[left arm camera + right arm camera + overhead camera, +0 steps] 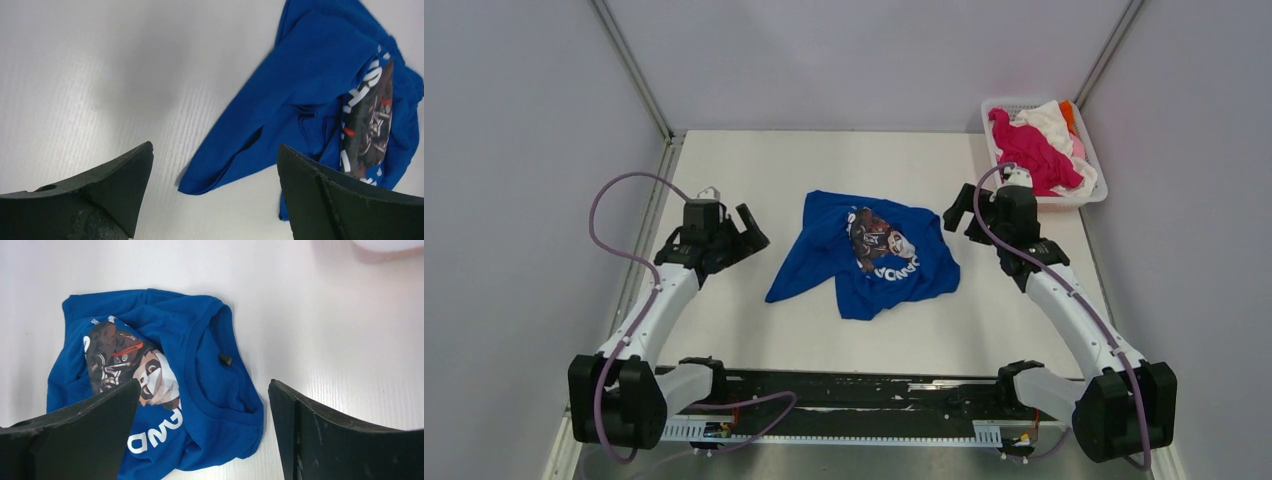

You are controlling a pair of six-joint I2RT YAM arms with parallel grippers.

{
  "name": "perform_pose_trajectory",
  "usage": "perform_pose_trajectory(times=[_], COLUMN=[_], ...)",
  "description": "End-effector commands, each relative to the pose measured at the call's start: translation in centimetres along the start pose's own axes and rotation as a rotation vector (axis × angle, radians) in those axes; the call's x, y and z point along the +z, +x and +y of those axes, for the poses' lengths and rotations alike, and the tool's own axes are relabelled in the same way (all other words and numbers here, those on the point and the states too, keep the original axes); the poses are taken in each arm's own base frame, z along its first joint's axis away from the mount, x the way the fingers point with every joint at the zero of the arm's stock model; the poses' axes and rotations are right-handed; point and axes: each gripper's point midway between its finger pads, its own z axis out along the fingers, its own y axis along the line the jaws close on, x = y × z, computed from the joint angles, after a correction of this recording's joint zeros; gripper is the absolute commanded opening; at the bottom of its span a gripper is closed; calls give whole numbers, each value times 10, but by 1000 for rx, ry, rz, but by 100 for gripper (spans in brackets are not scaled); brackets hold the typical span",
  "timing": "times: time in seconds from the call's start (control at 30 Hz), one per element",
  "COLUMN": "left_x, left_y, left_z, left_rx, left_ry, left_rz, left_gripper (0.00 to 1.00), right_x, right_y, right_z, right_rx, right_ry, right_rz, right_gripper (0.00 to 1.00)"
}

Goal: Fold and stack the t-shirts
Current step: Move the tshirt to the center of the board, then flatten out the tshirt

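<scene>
A royal blue t-shirt (864, 255) with a cartoon chest print lies crumpled in the middle of the white table. It also shows in the left wrist view (310, 95) and the right wrist view (200, 390). My left gripper (754, 232) hangs open and empty to the left of the shirt, above its sleeve tip (192, 186). My right gripper (956, 212) hangs open and empty at the shirt's right edge, above the collar (220, 365). Magenta (1027, 150), white (1052, 118), orange and pink shirts lie heaped in the basket.
A white slatted plastic basket (1096, 195) stands at the table's far right corner, just behind my right gripper. Grey walls close in the table on the left, back and right. Bare tabletop (754, 170) surrounds the blue shirt.
</scene>
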Motion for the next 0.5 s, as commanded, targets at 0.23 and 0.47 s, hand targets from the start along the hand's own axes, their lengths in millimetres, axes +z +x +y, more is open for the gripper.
perform_pose_trajectory(times=[0.23,0.47], left_x=[43,69], left_y=[86,109], left_z=[-25,-24], left_rx=[112,226], left_ry=[36,-56], left_rz=[280,345], left_gripper=[100,98], right_x=[26,47], right_y=[28,35], right_z=[-23,-24], right_rx=[85,81], right_ry=[130,149], right_rz=[84,138], right_gripper=[100,100])
